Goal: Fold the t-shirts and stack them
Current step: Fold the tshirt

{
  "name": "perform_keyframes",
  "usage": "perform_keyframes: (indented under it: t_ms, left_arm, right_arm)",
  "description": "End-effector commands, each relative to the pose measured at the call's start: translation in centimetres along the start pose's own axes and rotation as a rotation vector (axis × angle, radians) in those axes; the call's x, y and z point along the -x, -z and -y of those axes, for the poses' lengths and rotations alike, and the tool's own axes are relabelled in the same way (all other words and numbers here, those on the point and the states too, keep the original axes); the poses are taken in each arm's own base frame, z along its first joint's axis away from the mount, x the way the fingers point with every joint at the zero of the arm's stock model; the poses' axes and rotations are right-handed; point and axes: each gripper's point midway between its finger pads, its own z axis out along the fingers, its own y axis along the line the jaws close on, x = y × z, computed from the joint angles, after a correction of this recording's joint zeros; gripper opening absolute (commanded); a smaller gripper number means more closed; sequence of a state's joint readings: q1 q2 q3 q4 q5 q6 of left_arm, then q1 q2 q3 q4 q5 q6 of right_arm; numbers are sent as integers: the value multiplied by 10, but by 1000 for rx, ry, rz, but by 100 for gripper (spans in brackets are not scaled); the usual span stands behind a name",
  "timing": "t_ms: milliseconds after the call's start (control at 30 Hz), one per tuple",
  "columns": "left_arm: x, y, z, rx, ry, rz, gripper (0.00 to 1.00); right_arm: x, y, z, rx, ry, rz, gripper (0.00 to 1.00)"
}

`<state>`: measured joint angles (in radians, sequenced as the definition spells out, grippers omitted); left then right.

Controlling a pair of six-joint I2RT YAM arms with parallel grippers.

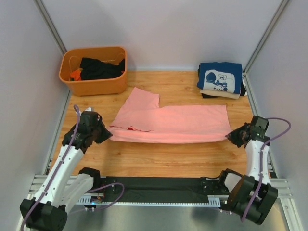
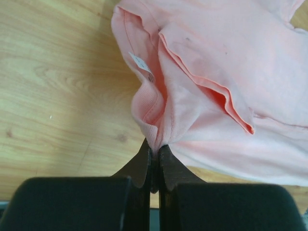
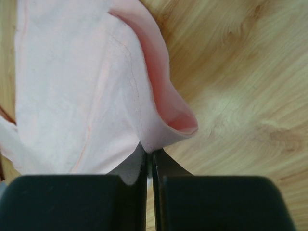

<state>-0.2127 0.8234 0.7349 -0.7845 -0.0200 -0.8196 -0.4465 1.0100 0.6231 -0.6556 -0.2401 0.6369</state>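
Note:
The salmon-pink t-shirt [image 1: 168,122] is stretched across the middle of the table, folded lengthwise, with one sleeve pointing to the back. My left gripper [image 1: 109,135] is shut on its left end, near the collar and label [image 2: 154,147]. My right gripper [image 1: 229,136] is shut on its right end at the hem [image 3: 150,147]. The near edge of the shirt hangs a little above the wood between the two grippers. A folded stack with the navy cartoon-print t-shirt [image 1: 220,77] on top, over a beige and a dark one, lies at the back right.
An orange plastic tub [image 1: 94,70] with dark cloth inside stands at the back left. White walls close in the table on three sides. A black rail [image 1: 154,185] runs along the near edge between the arm bases.

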Motion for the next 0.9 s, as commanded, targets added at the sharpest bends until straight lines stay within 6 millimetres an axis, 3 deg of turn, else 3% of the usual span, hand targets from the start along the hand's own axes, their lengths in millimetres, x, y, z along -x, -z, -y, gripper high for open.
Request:
perform_keyframes:
  t_ms: [0, 333, 400, 433, 467, 533, 600, 667, 767, 867]
  left_arm:
    - [-12, 18, -15, 48, -2, -45, 0]
    - [-54, 57, -30, -26, 71, -105, 0]
    - [-58, 64, -34, -38, 74, -91, 4]
    - [-64, 67, -40, -23, 76, -104, 17]
    - [-65, 72, -39, -35, 77, -100, 26]
    - [-68, 80, -41, -53, 72, -89, 50]
    - [-64, 89, -41, -64, 53, -61, 54]
    - [-57, 98, -43, -49, 22, -33, 56]
    - [-42, 103, -41, -30, -41, 4, 56]
    - [-19, 100, -23, -66, -131, 49, 56]
  right_arm:
    - [-9, 19, 8, -32, -32, 12, 0]
    - [-43, 53, 9, 40, -90, 5, 4]
    - [-45, 61, 11, 29, -92, 15, 5]
    - [-44, 65, 10, 39, -87, 32, 7]
    - [-46, 68, 12, 31, -89, 31, 13]
    - [-42, 77, 9, 32, -80, 55, 55]
    - [-33, 84, 9, 9, -63, 90, 90]
    - [-23, 94, 6, -11, -52, 123, 100]
    - [-9, 105, 0, -10, -41, 172, 100]
    - [2, 108, -21, 78, -27, 201, 100]
